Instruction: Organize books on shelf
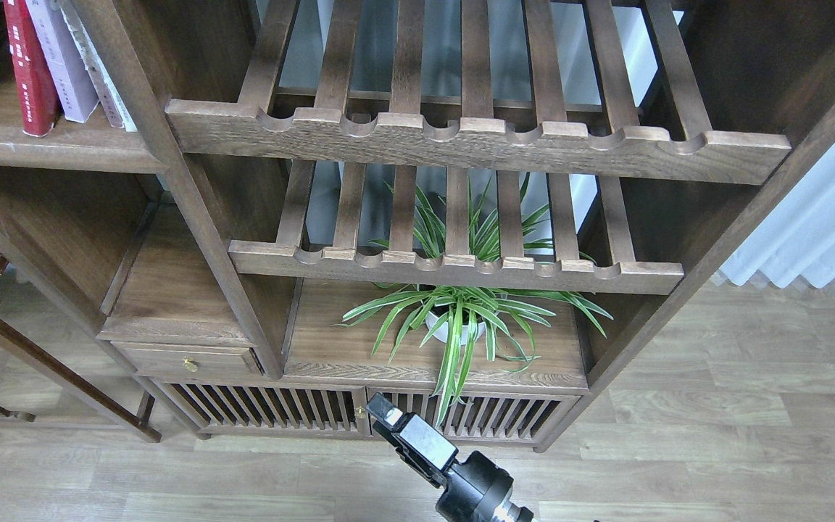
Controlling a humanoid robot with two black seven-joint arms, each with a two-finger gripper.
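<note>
Nearest the camera, one black arm rose from the bottom edge, and I could not tell whether it was the left or the right. Its gripper (387, 415) carried nothing, and whether its fingers were spread or pressed together could not be told. It hung low before the cabinet's slatted doors (272, 407), below a spider plant (461, 319) in a white pot. Well apart, at upper left, the books stood upright on the shelf (48, 148): a red one (30, 80), a lavender one (62, 61) touching it, and thinner volumes (102, 72) beside them.
</note>
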